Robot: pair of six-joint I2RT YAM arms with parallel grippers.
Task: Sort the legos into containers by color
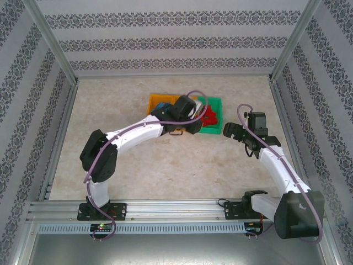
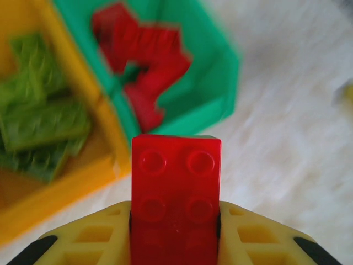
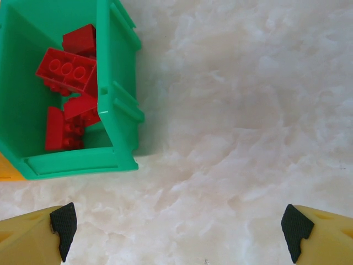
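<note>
Red brick clamped between the yellow fingers of the left gripper, studs facing the wrist camera, four studs visible. The brick hangs over the near corner of the green bin, close to where it meets the orange bin. The two bins touch side by side. A pile of red bricks lies in the green bin, blurred. Lime green bricks lie in the orange bin, also blurred.

From above, the left arm reaches across the table and covers much of the bin row, with the green bin at the right end of the row.

Right gripper is wide apart with nothing between its fingers; black pads at each lower corner of its wrist view. It hovers over bare table just right of the green bin, not touching it. Its wrist view looks down on several red bricks inside that bin, one with three studs facing up.
</note>
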